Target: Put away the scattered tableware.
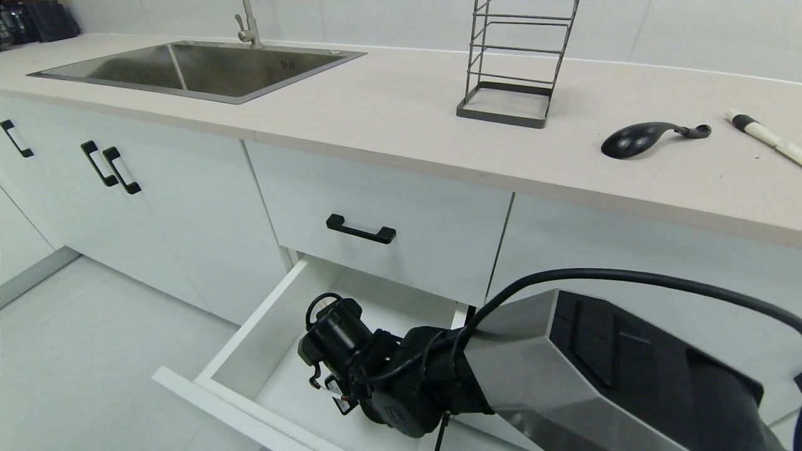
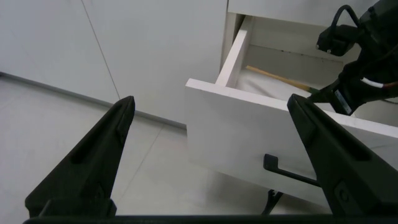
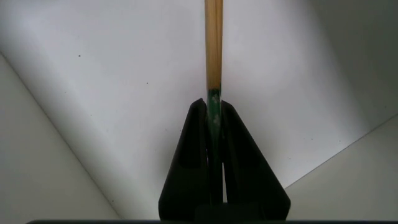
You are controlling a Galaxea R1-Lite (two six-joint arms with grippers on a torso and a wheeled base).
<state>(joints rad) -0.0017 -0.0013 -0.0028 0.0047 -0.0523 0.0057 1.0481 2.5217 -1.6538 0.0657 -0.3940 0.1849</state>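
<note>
Overhead, I logged the white pull-out drawer (image 1: 263,313) open below the beige countertop (image 1: 388,119), where a black plastic spoon (image 1: 630,141) and a white-handled utensil (image 1: 761,133) lay. At the left wrist, the left gripper (image 2: 211,155) hung outside the drawer front, jaws apart and empty. At the right wrist, the right gripper (image 3: 213,107) was clamped on a green-tipped wooden chopstick (image 3: 213,43) above the drawer floor.
</note>
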